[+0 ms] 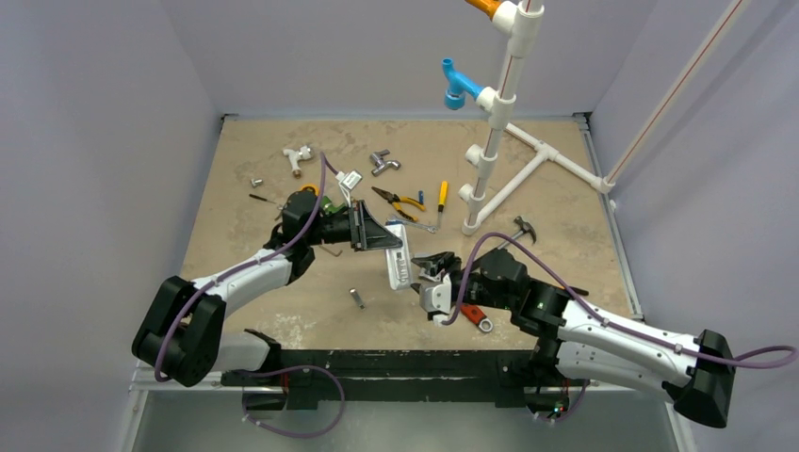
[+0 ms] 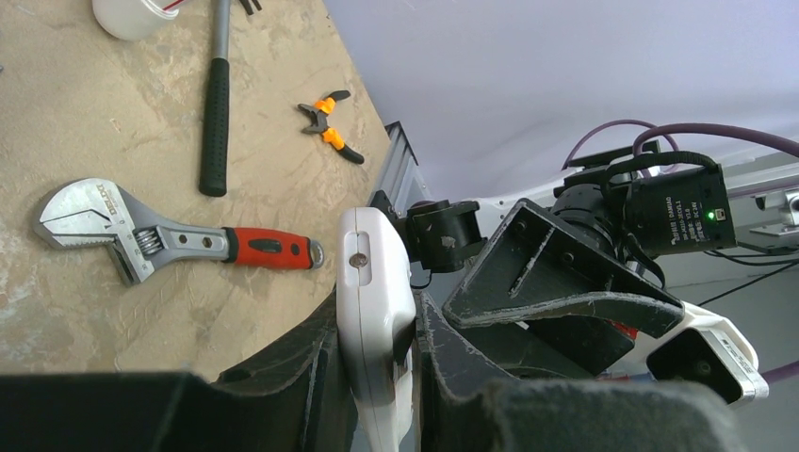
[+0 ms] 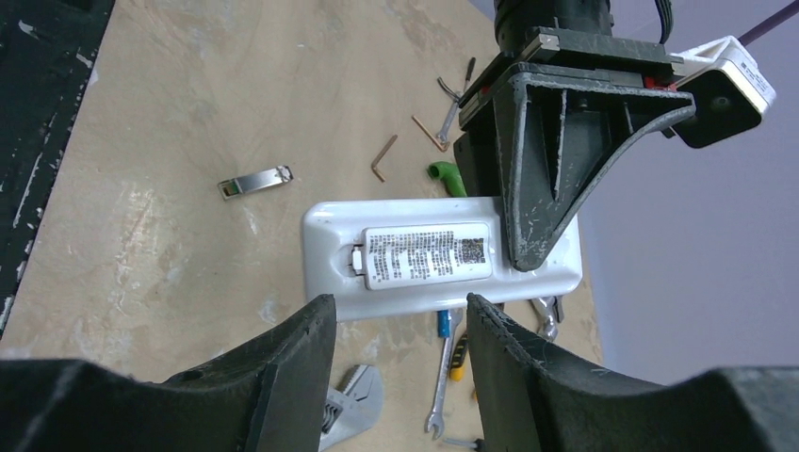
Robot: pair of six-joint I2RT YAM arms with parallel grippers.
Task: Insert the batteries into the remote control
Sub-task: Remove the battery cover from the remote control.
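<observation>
**Remote control** (image 3: 438,254): white rectangular body, held clear of the tabletop (image 1: 283,311) near its middle, back side turned to the right wrist camera. The back carries a white label with several lines of fine black print and a square code block. The print is too small to read. A small latch tab sits at the label's left end.

**Left gripper** (image 2: 377,377): clamped on one end of the remote control, one finger on each broad face.

**Right gripper** (image 3: 396,348): jaws apart with nothing between them, fingertips just short of the remote control's labelled back.

**Right arm joint motor**, seen from the left wrist: black, with white lettering and a lit green lamp. The lettering is possibly a model line, not legible at this angle.

**Adjustable wrench** (image 2: 179,240): red handle and steel jaw with stamped figures that cannot be made out, lying flat on the tabletop.

**Hammer** (image 2: 215,104): black grip, beyond the wrench.

**Pliers** (image 2: 328,127): orange handles, near the tabletop edge.

**Silvery metal piece** (image 3: 254,182): lying alone on the tabletop, apart from the remote control.

**White pipe frame** (image 1: 495,141): standing at the far right.
</observation>
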